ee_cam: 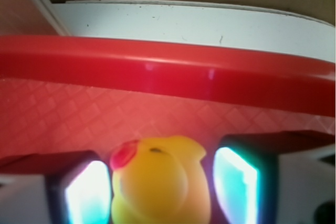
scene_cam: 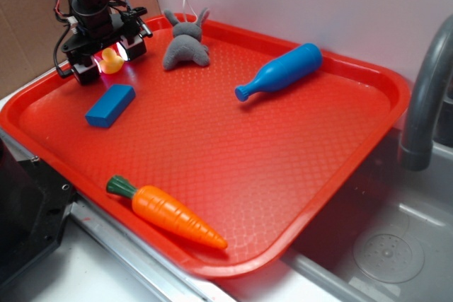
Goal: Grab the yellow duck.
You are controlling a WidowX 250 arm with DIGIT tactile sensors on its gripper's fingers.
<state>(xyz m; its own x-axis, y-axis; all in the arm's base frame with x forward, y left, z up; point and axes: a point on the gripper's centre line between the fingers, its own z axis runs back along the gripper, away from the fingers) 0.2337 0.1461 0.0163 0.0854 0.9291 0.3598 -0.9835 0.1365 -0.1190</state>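
Note:
The yellow duck (scene_cam: 110, 59) stands on the red tray (scene_cam: 283, 175) near its far left corner, small and round with an orange-red beak. My gripper (scene_cam: 110, 63) is lowered over it with one finger on each side. In the wrist view the duck (ee_cam: 160, 187) fills the space between the two lit pads (ee_cam: 84, 195), beak turned to the left. The left pad is almost against it, while a thin gap shows at the right pad. The jaws stand open around the duck, close to its sides.
A blue block (scene_cam: 110, 105) lies just in front of the gripper. On the tray are also a grey plush rabbit (scene_cam: 186, 44), a blue bottle (scene_cam: 279, 71) and an orange toy carrot (scene_cam: 168, 212). The tray rim (ee_cam: 168, 72) rises right behind the duck. A grey faucet (scene_cam: 425, 97) and a sink are at the right.

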